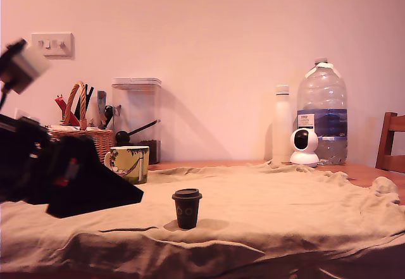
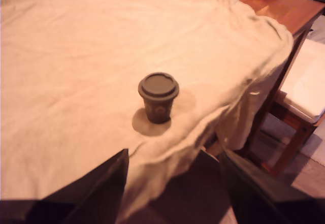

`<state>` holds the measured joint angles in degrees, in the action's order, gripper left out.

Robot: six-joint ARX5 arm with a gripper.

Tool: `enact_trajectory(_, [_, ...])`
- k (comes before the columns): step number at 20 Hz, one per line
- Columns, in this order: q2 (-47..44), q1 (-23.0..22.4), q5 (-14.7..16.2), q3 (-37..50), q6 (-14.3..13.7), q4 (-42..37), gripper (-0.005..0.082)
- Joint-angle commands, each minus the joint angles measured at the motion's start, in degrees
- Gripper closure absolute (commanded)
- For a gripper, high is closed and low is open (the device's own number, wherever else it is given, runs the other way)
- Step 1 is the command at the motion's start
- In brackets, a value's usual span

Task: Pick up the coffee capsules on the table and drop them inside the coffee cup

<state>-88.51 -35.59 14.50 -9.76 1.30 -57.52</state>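
The capsule (image 1: 186, 208) stands upright on a cloth (image 1: 285, 209) that covers the desk (image 1: 367, 173). The mug (image 1: 130, 164) sits behind it, toward the exterior view's left. A basket (image 1: 95, 141) and a canister (image 1: 137, 117) stand behind the mug. 2 bottles (image 1: 322, 111) stand far back on the exterior view's right. The pincer (image 2: 172, 183) is near the capsule, not touching.

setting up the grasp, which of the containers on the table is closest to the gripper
The dark coffee capsule, standing upright alone on the cloth, just ahead of the open gripper. The yellow-green mug, clear canister and water bottle sit farther back.
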Motion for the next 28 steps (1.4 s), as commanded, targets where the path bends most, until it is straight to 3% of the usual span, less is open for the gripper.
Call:
enact_trajectory(1, [-1.7, -0.1, 0.1, -1.5, -0.3, -0.8, 0.0251])
enact_trajectory(8, [-10.8, -0.2, 0.1, -7.7, -0.3, -0.8, 0.0251])
enact_trajectory(11, [-14.0, -0.7, 0.1, -10.4, -1.8, -0.8, 0.0251])
enact_trajectory(28, [-23.3, -2.8, 0.5, -23.6, -2.9, 7.2, 0.0251])
